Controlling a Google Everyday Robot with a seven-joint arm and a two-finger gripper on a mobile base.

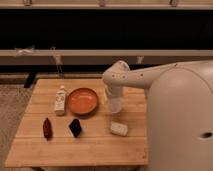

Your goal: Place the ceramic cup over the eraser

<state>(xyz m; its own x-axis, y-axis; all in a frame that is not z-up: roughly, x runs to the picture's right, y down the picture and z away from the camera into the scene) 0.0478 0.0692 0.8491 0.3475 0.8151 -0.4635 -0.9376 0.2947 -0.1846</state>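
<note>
The ceramic cup (115, 106) is plain white and stands upright on the wooden table (100, 147), just right of the orange bowl (83, 100). My gripper (113, 96) points down from the white arm, right at the cup's top and partly covering it. The eraser (75, 127) is a small black diamond shape near the table's front, left of the cup and below the bowl. It lies apart from both the cup and the gripper.
A slim white bottle (60, 100) lies left of the bowl. A dark red oblong thing (47, 127) sits left of the eraser. A flat white lump (119, 129) lies in front of the cup. My arm's bulky body (180, 120) fills the right side.
</note>
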